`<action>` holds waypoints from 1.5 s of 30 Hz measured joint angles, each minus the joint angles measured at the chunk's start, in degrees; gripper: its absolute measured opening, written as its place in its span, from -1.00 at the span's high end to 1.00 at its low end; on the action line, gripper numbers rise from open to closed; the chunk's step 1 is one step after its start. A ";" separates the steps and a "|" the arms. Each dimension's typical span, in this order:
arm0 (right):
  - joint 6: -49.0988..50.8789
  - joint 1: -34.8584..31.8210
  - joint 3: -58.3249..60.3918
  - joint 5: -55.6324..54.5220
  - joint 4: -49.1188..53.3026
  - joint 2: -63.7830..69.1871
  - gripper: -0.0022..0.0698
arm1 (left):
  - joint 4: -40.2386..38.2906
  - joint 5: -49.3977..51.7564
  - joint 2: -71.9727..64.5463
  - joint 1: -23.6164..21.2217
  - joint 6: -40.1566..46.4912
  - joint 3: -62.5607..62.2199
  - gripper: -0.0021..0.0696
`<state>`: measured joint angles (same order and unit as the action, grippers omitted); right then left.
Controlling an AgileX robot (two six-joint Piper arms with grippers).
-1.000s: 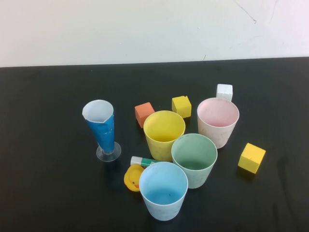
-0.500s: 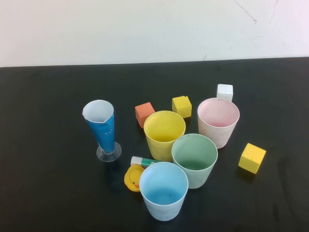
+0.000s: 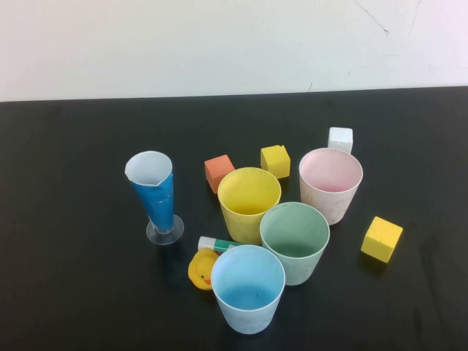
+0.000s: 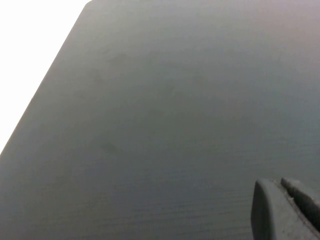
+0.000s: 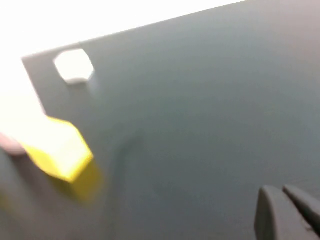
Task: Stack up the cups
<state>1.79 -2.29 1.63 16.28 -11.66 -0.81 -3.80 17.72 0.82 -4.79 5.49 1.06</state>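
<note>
Stacking has not begun: the yellow cup (image 3: 248, 203), pink cup (image 3: 330, 183), green cup (image 3: 295, 241) and blue cup (image 3: 248, 287) stand separate, upright and clustered mid-bench toward its near edge. The left end effector (image 4: 286, 210) and right end effector (image 5: 287, 212), fingers pressed together, hover over bare bench, away from them. All four remain to nest.

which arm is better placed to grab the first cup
Probably the right. Its shut right gripper already views the lone yellow cube beside the pink cup. The shut left gripper faces only bare table. Neither arm shows in the high view.
</note>
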 joint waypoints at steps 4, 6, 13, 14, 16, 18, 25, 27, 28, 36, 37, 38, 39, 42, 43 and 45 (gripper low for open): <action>6.21 0.00 0.00 -1.28 -13.95 0.00 0.95 | 0.00 0.00 0.00 0.00 0.00 0.00 0.95; 8.18 0.00 0.00 -1.42 -21.16 0.00 0.95 | 0.00 0.00 0.00 0.00 0.00 0.00 0.95; 7.61 0.00 0.00 -1.98 -26.67 0.00 0.95 | 0.27 0.00 0.00 0.00 0.00 0.00 0.95; 7.34 0.00 0.00 -2.01 -26.80 0.00 0.95 | 0.75 0.00 0.00 0.00 0.00 0.00 0.95; 6.94 0.00 0.00 -2.40 -27.04 0.00 0.95 | 1.91 -0.42 0.00 0.00 0.00 0.00 0.95; 6.78 0.00 0.00 -2.85 -27.28 0.00 0.95 | 2.41 -0.76 0.00 0.00 0.00 0.00 0.95; 5.58 0.00 0.00 -2.85 -27.90 0.00 0.95 | -13.98 -10.02 0.00 0.00 -7.25 0.11 0.95; 5.47 0.00 0.00 -2.44 -27.91 0.00 0.95 | -24.24 -13.54 0.00 0.00 -12.21 0.11 0.95; 5.48 0.00 0.00 -2.06 -28.01 0.00 0.95 | -29.72 -15.07 0.00 0.00 -14.45 0.11 0.95; -2.95 0.00 0.00 5.31 -28.12 0.00 0.95 | -48.84 -17.72 0.00 0.00 -18.20 0.11 0.95; -3.53 0.00 0.00 5.31 -28.12 0.00 0.95 | -49.12 -17.72 0.00 0.00 -18.20 0.11 0.95; -4.00 0.00 0.00 5.15 -28.12 0.00 0.95 | -49.21 -17.72 0.00 0.00 -18.20 0.11 0.95; -4.39 0.00 0.00 4.66 -28.12 0.00 0.95 | -49.35 -17.72 0.00 0.00 -18.20 0.11 0.95; -4.57 0.00 0.00 3.20 -28.12 0.00 0.95 | -50.23 -17.72 0.00 0.00 -18.20 0.11 0.95; -4.69 0.00 0.00 2.97 -28.12 0.00 0.95 | -50.62 -17.72 0.00 0.00 -18.20 0.11 0.95; -5.00 0.00 0.00 2.97 -28.12 0.00 0.95 | -50.28 -16.90 0.00 0.00 -17.27 0.11 0.95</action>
<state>-3.20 -2.29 1.63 19.25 -39.78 -0.81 -54.07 0.82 0.82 -4.79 -11.78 1.17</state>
